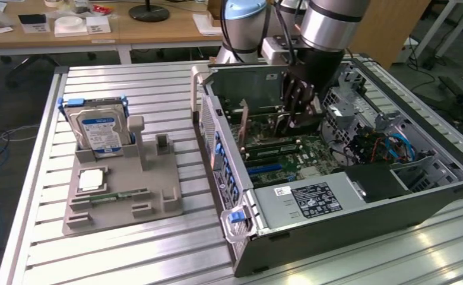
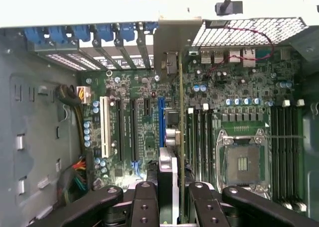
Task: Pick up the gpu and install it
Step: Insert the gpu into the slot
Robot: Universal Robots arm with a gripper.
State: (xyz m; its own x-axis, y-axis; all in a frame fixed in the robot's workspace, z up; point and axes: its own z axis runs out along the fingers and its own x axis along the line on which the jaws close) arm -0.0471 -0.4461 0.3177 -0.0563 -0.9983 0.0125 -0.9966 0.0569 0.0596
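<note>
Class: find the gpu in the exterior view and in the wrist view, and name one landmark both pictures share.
Exterior view: the gpu stands on edge inside the open computer case, under the arm.
Wrist view: the gpu is seen edge-on, gripped in the pincer, above the motherboard.
Shared landmark: the row of blue clips along the case's wall.

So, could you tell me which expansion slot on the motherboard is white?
The white slot farthest from the gpu; the rest are black, bar the blue slot beside it.
</note>
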